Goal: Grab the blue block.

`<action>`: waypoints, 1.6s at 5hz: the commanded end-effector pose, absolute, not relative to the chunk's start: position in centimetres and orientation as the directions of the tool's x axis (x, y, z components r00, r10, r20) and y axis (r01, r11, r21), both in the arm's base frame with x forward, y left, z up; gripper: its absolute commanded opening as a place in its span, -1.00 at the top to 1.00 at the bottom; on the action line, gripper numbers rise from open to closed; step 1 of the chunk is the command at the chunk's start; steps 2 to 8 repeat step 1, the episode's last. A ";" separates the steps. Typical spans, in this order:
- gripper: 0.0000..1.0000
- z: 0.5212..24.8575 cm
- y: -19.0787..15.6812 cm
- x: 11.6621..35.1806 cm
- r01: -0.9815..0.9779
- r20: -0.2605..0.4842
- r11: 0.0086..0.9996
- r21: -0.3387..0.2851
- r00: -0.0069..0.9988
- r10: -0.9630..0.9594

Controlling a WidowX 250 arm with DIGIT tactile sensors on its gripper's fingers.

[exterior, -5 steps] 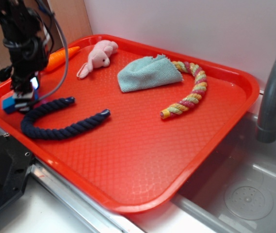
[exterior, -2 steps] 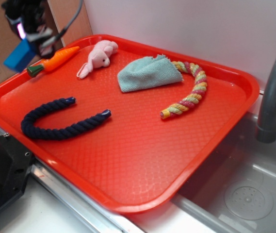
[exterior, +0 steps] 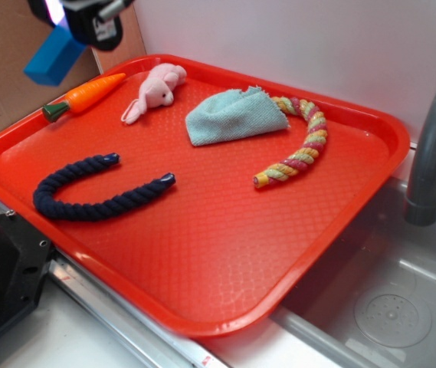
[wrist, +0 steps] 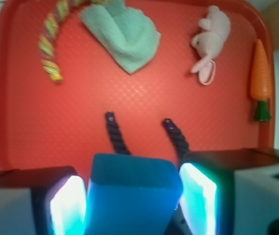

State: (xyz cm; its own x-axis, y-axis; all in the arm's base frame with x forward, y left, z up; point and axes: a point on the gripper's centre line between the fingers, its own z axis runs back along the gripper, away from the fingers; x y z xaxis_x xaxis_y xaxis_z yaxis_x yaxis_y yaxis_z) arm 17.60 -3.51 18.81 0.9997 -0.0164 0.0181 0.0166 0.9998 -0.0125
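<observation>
blue block (exterior: 54,57) lifted higher since earlier — off tray (exterior: 225,253) | hand (wrist: 132,203) clamps it

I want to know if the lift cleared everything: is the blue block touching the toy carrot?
Apart. The exterior view shows the blue block held in the gripper in the air, with bare background between it and the toy carrot lying on the red tray.

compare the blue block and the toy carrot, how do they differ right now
The blue block is held up in the air between the gripper fingers; the toy carrot lies on the red tray. The block is a plain boxy blue brick; the carrot is long, tapered and orange with a green end. In the exterior view both sit near the tray's far left corner.
</observation>
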 end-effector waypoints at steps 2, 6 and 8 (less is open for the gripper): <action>1.00 20.1 -2.1 19.9 -0.006 0.094 0.999 -0.033 0.996 0.009; 1.00 20.1 -2.1 19.9 -0.006 0.094 0.999 -0.033 0.996 0.009; 1.00 20.1 -2.1 19.9 -0.006 0.094 0.999 -0.033 0.996 0.009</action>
